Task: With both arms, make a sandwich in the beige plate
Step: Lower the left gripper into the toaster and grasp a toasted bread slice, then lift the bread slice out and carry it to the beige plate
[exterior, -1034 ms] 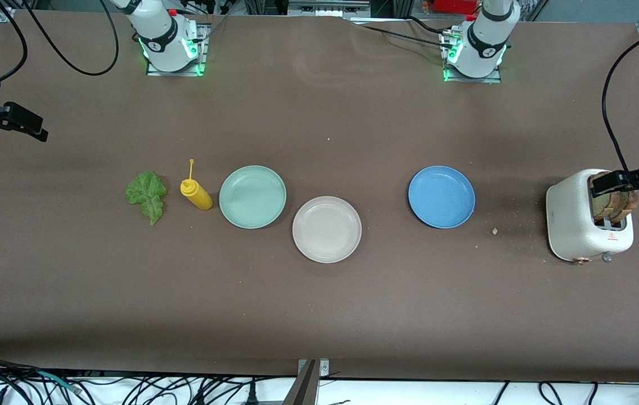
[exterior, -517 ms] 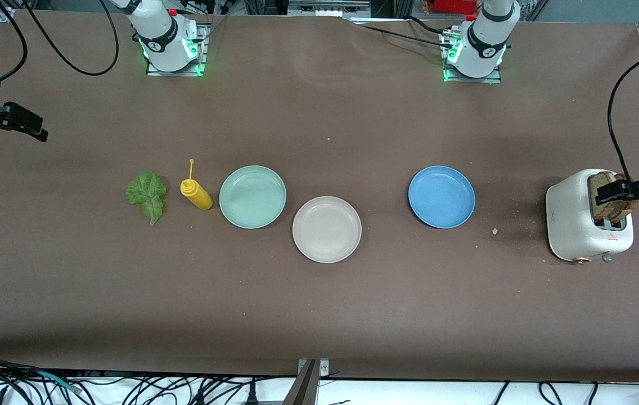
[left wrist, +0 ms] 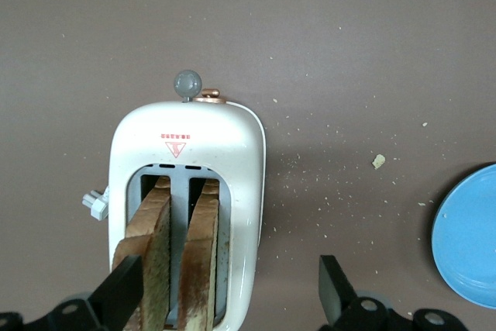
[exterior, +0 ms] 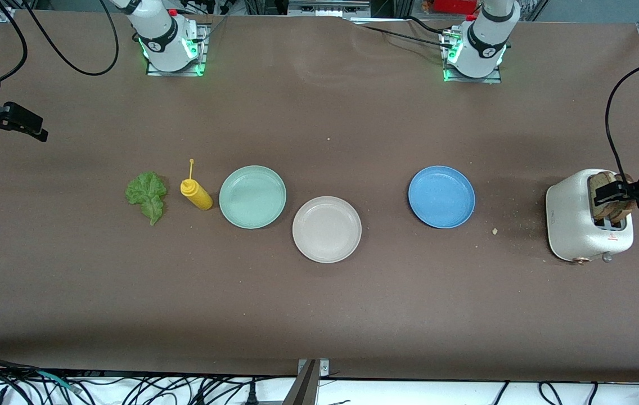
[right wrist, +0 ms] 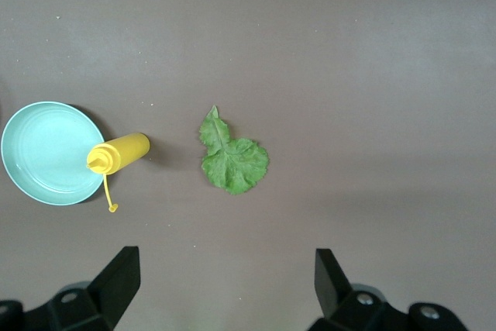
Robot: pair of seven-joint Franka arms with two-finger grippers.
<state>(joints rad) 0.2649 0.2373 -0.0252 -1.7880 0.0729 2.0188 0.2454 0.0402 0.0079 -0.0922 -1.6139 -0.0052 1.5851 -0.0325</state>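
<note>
Sandwich — not yet assembled; parts scattered along the table.

Bread slices point(left wrist: 182, 257): two, tan with brown crust, standing on edge in the slots of a white toaster point(exterior: 572, 216) at the left arm's end of the table. In the left wrist view their long axis runs from about 12 to 6 o'clock, parallel to the slots.

Lettuce leaf point(exterior: 147, 195): ruffled, green, flat on the table toward the right arm's end, just beside a yellow squeeze bottle point(exterior: 196, 193) lying on its side.

Beige plate point(exterior: 326, 229): bare, mid-table, nearer the front camera than the mint-green plate point(exterior: 252, 196) beside it and the blue plate point(exterior: 441, 196) toward the left arm's end.

Left gripper point(left wrist: 229, 288): over the toaster, fingers spread wide, holding nothing. One finger point(left wrist: 120, 296) overlaps the outer slice; the other hangs over bare table past the toaster's side, so both slices sit off-centre in the gap, toward 9 o'clock. Judged: this arm is the one placed for the bread, and the jaws must straddle a single slice across its thin faces before closing.

Right gripper point(right wrist: 221, 288): spread, empty, high over the table's end; the leaf lies at about 12 o'clock from it in its wrist view, well apart. The arm appears to wait.
</note>
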